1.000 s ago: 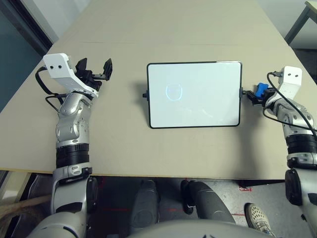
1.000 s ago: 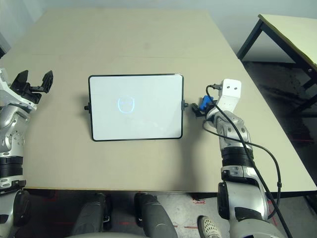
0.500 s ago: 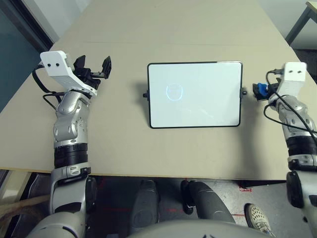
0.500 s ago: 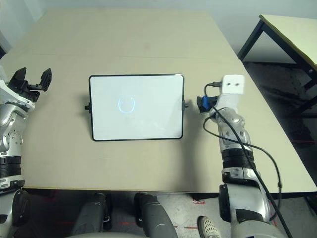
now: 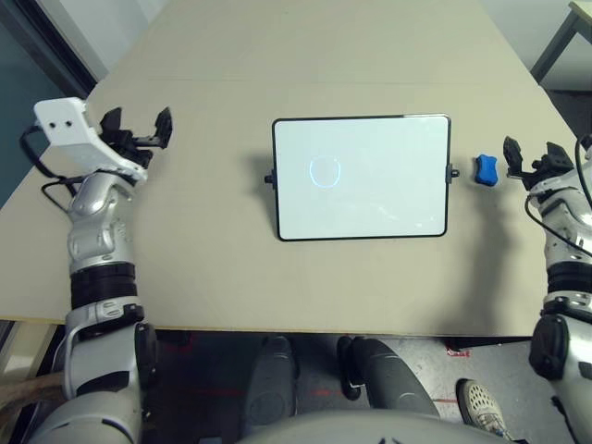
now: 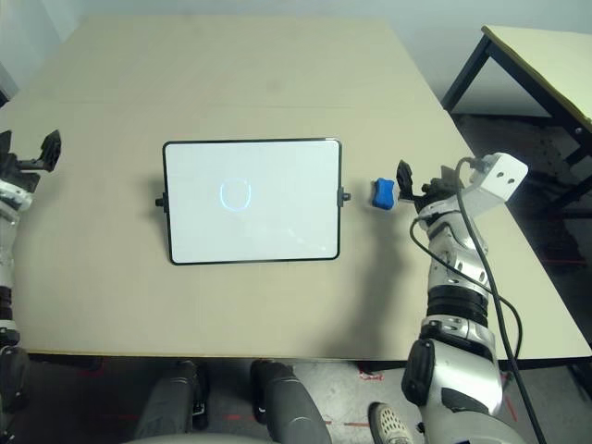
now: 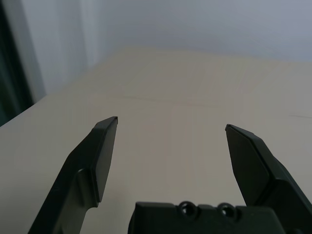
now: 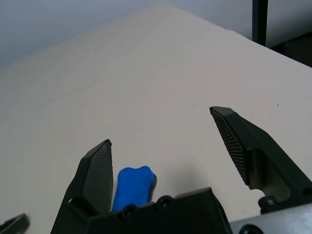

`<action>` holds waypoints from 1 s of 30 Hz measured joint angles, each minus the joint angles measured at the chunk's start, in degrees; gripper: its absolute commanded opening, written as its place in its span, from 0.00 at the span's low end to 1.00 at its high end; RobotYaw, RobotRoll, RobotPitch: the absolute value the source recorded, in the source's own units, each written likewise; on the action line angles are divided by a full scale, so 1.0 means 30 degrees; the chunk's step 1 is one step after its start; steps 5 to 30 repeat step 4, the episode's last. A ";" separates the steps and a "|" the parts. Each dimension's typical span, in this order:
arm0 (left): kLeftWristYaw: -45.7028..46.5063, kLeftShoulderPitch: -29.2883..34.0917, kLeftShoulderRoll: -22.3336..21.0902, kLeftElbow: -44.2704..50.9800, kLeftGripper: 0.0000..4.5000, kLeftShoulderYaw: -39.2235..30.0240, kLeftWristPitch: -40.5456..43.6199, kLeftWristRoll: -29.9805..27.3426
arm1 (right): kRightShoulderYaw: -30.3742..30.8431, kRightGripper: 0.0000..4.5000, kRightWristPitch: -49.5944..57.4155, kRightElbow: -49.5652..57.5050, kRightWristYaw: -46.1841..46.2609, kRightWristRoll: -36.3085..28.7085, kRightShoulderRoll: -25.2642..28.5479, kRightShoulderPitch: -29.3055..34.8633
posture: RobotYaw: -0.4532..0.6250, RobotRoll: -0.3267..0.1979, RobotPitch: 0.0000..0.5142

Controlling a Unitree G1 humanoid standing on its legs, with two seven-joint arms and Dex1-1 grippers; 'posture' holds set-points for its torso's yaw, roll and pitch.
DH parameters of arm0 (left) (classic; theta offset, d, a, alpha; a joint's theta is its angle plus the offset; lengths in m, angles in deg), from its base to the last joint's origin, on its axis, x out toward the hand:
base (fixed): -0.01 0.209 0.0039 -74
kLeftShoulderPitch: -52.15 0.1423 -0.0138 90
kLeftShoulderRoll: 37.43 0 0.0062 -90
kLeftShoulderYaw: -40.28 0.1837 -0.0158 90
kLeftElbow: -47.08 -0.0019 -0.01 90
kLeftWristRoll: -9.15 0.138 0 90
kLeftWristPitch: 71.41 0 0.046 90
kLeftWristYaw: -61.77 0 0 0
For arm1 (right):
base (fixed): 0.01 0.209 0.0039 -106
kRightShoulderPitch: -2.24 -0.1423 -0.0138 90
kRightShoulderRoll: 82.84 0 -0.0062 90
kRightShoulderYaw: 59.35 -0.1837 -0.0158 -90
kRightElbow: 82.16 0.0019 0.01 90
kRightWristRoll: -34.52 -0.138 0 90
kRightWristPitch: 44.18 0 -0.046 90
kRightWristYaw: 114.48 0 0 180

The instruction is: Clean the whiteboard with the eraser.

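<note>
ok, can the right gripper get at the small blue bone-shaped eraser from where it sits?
Probably yes: the right gripper is open beside the small blue bone-shaped eraser, with bare table between them.

- Whiteboard (image 5: 361, 176): we see a white rect. board w/ thin black frame, side knobs, flat on table, small blue loop of reflected light left of centre
- Eraser (image 5: 485, 169): small bright blue block, flat on table just beside board's right knob, not touching

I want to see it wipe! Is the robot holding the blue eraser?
No, the eraser lies on the table beside the whiteboard, apart from the open right gripper.
</note>
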 measured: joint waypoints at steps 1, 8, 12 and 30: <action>-0.0187 -0.0116 -0.0133 -0.0710 1.00 -0.0152 0.0003 -0.0236 | 0.0058 0.99 -0.0367 -0.0458 -0.0116 0.0093 0.0078 -0.0123 | 0.43 0.62 0.25; -0.0624 -0.0363 -0.0336 -0.1999 1.00 -0.0455 0.0039 -0.0567 | 0.0195 0.99 -0.1114 -0.1043 -0.0311 0.0200 0.0227 -0.0282 | 0.42 0.62 0.24; -0.0624 -0.0363 -0.0336 -0.1999 1.00 -0.0455 0.0039 -0.0567 | 0.0195 0.99 -0.1114 -0.1043 -0.0311 0.0200 0.0227 -0.0282 | 0.42 0.62 0.24; -0.0624 -0.0363 -0.0336 -0.1999 1.00 -0.0455 0.0039 -0.0567 | 0.0195 0.99 -0.1114 -0.1043 -0.0311 0.0200 0.0227 -0.0282 | 0.42 0.62 0.24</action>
